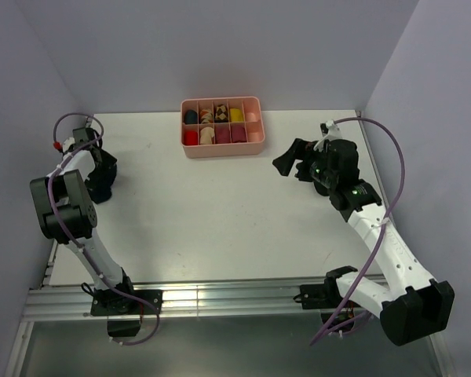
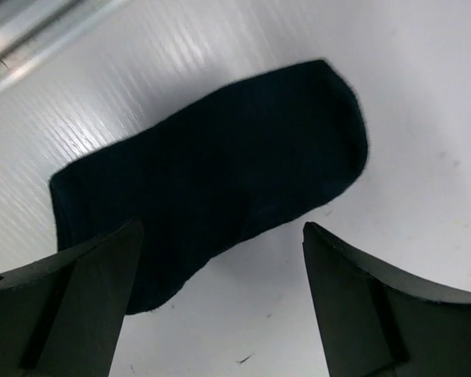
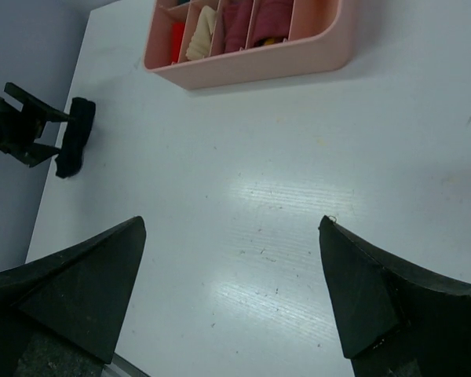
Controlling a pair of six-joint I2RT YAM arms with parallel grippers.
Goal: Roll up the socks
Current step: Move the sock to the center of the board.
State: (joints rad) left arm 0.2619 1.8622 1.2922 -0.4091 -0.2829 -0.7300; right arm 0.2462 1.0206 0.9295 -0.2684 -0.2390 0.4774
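Note:
One black sock lies flat on the white table. My left gripper hovers just above it, open, with the left finger over the sock's edge and nothing held. In the top view the left gripper is at the far left of the table. The right wrist view shows the same sock next to the left gripper. My right gripper is open and empty above bare table at the right; its own view shows it open too. A patterned sock and a second dark sock are rolled up in the pink tray.
A pink divided tray stands at the back centre with several coloured rolled items in its compartments; it also shows in the right wrist view. Walls close the left, back and right sides. A metal rail runs along the near edge.

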